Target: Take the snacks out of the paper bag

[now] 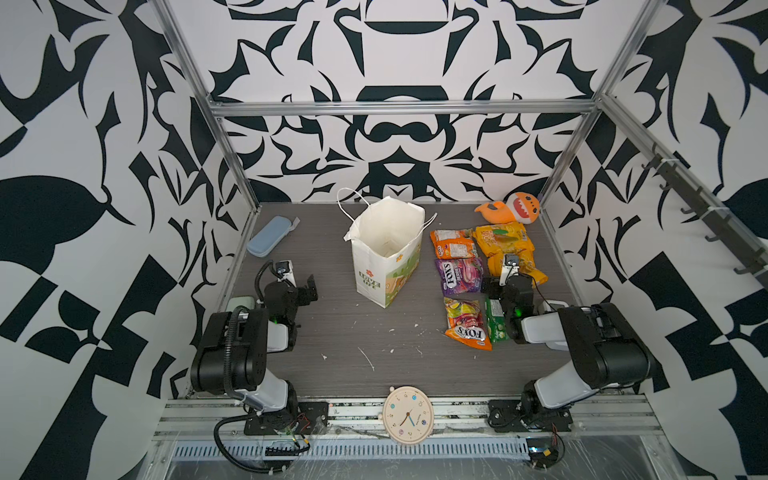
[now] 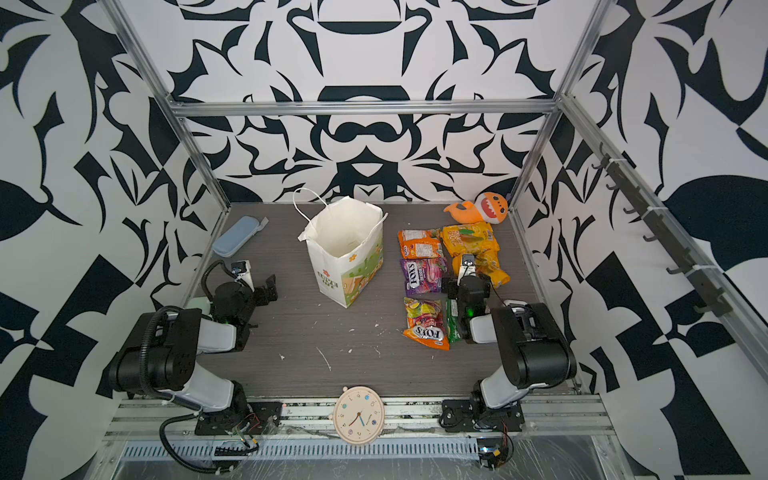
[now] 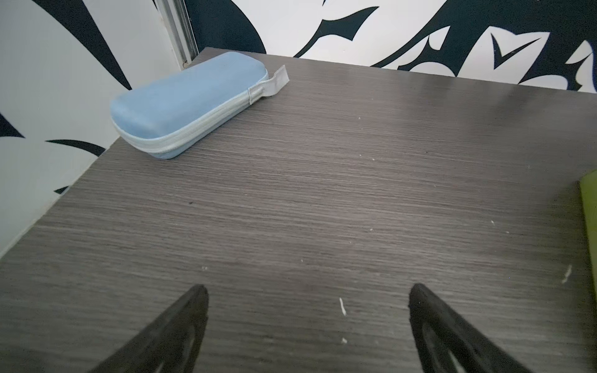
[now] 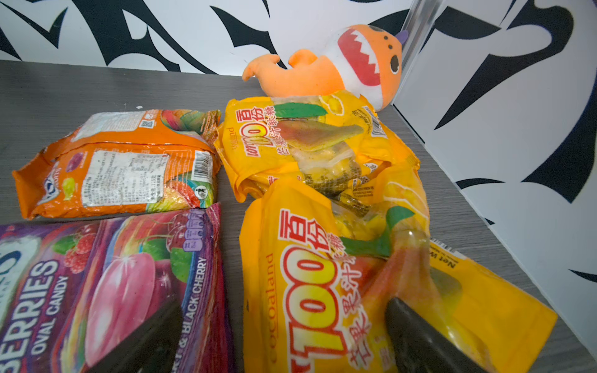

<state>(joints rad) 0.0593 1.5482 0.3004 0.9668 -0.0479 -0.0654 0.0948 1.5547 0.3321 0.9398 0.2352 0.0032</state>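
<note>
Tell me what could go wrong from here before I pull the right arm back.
1. The open right end effector hangs close over the nearer yellow packet and the purple packet; a flat retreat could drag either.
2. The paper bag stands upright and looks light; a passing arm could tip it.
3. Its near wall hides part of its floor, so it may not be empty.

Open table [image 1: 365,332] between bag [image 1: 386,266] and left arm
</note>
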